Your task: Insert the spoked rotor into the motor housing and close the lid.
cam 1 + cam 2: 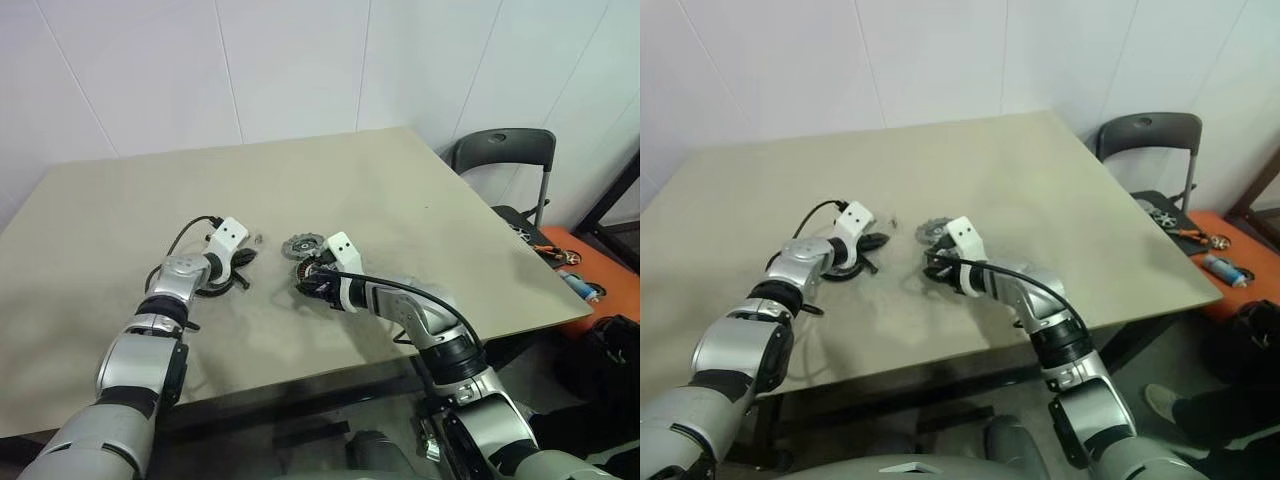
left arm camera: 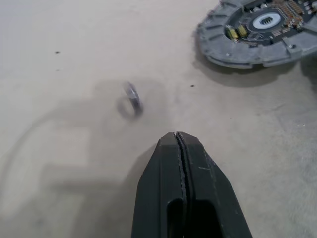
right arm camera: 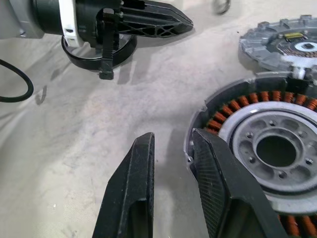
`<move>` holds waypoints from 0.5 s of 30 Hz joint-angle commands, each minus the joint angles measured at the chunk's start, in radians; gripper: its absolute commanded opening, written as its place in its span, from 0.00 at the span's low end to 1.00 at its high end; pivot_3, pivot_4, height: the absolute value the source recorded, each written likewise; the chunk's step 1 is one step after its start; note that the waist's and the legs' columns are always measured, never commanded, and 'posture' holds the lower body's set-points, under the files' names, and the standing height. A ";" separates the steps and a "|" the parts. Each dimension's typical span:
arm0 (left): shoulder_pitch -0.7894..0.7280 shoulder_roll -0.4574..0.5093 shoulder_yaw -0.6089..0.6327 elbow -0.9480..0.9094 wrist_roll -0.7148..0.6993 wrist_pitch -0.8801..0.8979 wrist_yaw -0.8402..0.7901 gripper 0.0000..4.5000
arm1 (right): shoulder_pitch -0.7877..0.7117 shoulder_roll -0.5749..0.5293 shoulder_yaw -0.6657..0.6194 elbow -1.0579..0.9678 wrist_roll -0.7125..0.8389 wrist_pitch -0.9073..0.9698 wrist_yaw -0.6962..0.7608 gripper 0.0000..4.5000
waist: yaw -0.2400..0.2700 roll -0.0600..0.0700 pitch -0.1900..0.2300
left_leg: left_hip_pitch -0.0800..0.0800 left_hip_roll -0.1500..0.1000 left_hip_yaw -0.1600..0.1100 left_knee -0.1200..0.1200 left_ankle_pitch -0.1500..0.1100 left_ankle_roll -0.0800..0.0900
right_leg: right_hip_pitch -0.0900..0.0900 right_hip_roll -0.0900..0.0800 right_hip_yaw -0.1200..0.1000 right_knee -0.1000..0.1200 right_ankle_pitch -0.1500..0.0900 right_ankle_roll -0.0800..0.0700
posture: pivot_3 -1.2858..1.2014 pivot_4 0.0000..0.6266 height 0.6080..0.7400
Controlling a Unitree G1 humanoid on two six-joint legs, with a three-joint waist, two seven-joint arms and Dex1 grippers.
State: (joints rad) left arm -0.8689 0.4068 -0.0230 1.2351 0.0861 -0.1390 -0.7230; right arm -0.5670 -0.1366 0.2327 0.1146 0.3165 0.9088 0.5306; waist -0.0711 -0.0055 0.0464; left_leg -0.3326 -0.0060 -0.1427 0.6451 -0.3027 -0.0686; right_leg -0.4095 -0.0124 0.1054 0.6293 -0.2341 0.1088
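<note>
So the right end effector (image 3: 171, 144) is sitting low on the worktop (image 1: 420, 190) with its two black fingers partly open, straddling the near rim of the motor housing (image 3: 270, 148): one finger is inside the rim by the copper windings, the other is outside on the bare worktop. Whether it's actually pinching the wall, I can't tell. The housing is lying flat, open side up, with the ring of copper coils and a silver centre bearing showing.

Just beyond the housing, and right beside it, the lid (image 2: 257, 29) is lying flat: the grey disc with the notched rim, a small circuit board and a white centre facing up.

Over on the robot's left, the left end effector (image 2: 179, 136) is hanging over the worktop with its fingers pressed fully together and nothing between them. Underneath and just behind it, the spoked rotor (image 3: 99, 54) is lying on the worktop; from the right wrist view, part of its black ring is peeking out below the end effector.

A bit past the left fingertips, a small metal ring (image 2: 132, 96) is standing tilted on edge. There's also a thin black cable curving near the left arm.

Beyond the worktop's far right corner, a dark chair (image 1: 505, 160) is standing by the wall.
</note>
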 commanded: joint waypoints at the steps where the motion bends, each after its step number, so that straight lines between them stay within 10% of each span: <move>1: -0.002 0.026 0.021 -0.032 -0.023 0.002 -0.028 0.01 | -0.039 0.008 -0.002 -0.003 -0.005 -0.024 0.011 0.29 | 0.000 0.000 0.000 | 0.000 0.000 0.000 0.000 0.000 0.000 | 0.000 0.000 0.000 0.000 0.000 0.000 | 0.52 0.00 1.00; 15: -0.020 0.111 0.100 -0.130 -0.164 0.147 -0.347 0.01 | -0.110 -0.022 0.089 0.023 -0.052 -0.119 0.133 0.29 | -0.006 0.000 0.000 | -0.004 0.000 0.000 0.000 0.000 0.000 | -0.004 0.000 0.000 0.000 0.000 0.000 | 0.52 0.00 1.00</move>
State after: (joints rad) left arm -0.8571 0.4826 0.0524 1.1473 -0.0506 -0.0095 -1.0365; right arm -0.6358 -0.1531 0.3151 0.1414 0.2788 0.8352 0.6387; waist -0.0768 -0.0052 0.0467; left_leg -0.3367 -0.0060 -0.1426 0.6454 -0.3027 -0.0686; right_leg -0.4136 -0.0124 0.1054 0.6294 -0.2340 0.1086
